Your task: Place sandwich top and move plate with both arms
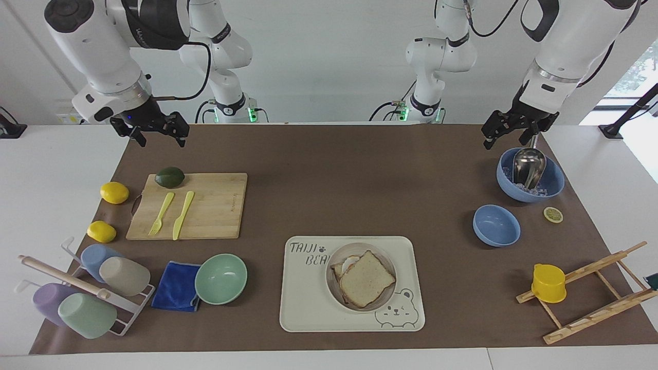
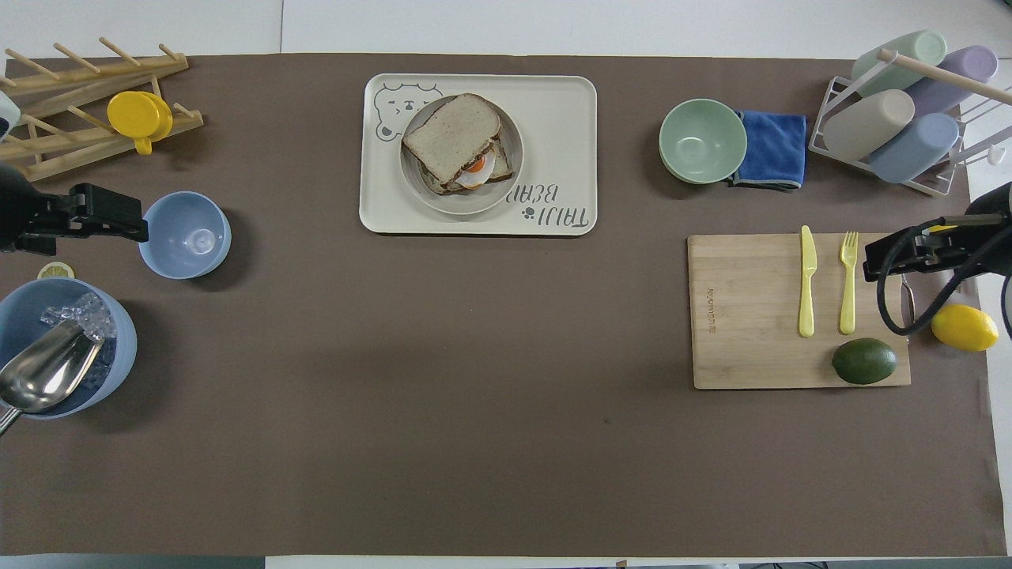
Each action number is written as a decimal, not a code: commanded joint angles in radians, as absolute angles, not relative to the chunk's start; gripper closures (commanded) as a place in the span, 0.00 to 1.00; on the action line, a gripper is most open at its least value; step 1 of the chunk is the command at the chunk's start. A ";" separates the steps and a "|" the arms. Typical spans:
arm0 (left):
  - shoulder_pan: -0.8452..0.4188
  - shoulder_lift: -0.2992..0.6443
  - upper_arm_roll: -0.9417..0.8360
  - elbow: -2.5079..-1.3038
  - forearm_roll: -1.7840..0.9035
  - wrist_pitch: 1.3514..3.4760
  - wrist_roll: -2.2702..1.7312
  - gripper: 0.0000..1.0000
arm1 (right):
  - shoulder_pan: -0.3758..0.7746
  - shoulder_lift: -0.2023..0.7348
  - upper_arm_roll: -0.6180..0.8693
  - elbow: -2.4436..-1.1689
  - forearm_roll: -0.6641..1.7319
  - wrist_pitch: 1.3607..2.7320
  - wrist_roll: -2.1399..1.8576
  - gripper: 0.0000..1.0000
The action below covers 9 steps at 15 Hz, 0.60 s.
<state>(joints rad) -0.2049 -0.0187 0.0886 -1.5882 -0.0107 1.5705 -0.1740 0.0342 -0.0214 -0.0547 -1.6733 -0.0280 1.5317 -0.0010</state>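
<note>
The sandwich top (image 1: 366,278) lies on the egg toast in the cream plate (image 1: 329,280), which sits on the bear tray. In the overhead view the slice (image 2: 452,126) covers most of the egg, and the plate's rim (image 2: 466,208) shows around it. My left gripper (image 1: 505,141) is open and empty, raised over the mat next to the ice bowl. It shows at the edge of the overhead view (image 2: 118,224). My right gripper (image 1: 160,143) is open and empty, raised over the mat's corner near the avocado, and it waits there (image 2: 877,261).
The bear tray (image 1: 308,308) holds the plate. A mint bowl (image 1: 221,278) and a blue cloth (image 1: 176,287) lie toward the right arm's end, with a cutting board (image 1: 216,205) and a cup rack (image 1: 82,288). A small blue bowl (image 1: 496,225), an ice bowl with a scoop (image 1: 530,174) and a wooden rack (image 1: 591,293) lie toward the left arm's end.
</note>
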 commanded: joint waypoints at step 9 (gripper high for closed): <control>-0.084 -0.055 -0.046 -1.631 0.009 1.491 -0.155 0.00 | 0.021 -0.038 -0.049 -1.686 -0.005 1.529 0.012 0.00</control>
<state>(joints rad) -0.0988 -0.0297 -0.0357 -1.5996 -0.0099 1.4526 -0.1725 0.0342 -0.0214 -0.0547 -1.6733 -0.0280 1.5317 -0.0010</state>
